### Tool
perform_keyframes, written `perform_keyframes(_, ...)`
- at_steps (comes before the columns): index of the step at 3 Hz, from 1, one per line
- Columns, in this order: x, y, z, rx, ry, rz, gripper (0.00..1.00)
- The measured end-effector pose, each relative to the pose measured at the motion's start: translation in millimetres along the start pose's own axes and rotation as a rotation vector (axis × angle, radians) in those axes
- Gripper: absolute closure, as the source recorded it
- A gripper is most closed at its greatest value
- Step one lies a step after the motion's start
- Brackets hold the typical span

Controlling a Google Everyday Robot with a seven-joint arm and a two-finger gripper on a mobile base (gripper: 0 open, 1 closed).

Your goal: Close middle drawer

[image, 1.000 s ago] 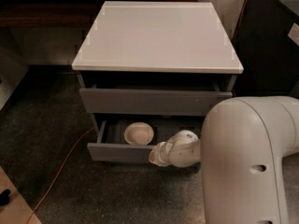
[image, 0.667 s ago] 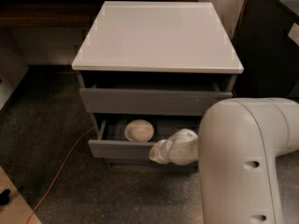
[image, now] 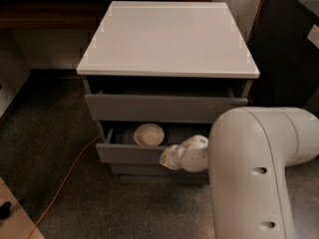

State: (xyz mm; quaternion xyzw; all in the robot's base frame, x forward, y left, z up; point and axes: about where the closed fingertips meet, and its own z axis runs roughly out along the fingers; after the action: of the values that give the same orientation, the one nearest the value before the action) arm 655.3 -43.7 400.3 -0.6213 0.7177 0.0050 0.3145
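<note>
The middle drawer (image: 128, 153) of a grey cabinet is pulled partly out. Its plain dark-grey front panel faces me. A white bowl (image: 148, 134) sits inside on the grey floor. The small red apple is hidden from view. My gripper (image: 167, 158) is at the front panel, right of its middle and against its upper edge. The white wrist (image: 192, 154) behind it covers the right part of the drawer.
The cabinet has a white top (image: 167, 39) and a taller grey drawer front (image: 164, 108) above, slightly out. My large white arm (image: 259, 178) fills the lower right. An orange cable (image: 65, 179) runs over the carpet at the left. A dark unit (image: 286, 54) stands at the right.
The gripper has moved a little toward the cabinet, and the middle drawer with the bowl has slid in slightly.
</note>
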Motion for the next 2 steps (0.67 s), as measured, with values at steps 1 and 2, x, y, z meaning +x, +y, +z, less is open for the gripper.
perform_keyframes(1, 1.8, -13.2, 10.3, 0.02, -0.003, 0.011, 1.0)
perform_keyframes(2, 3.8, -22.7, 15.7, 0.033, 0.0, 0.017, 1.0)
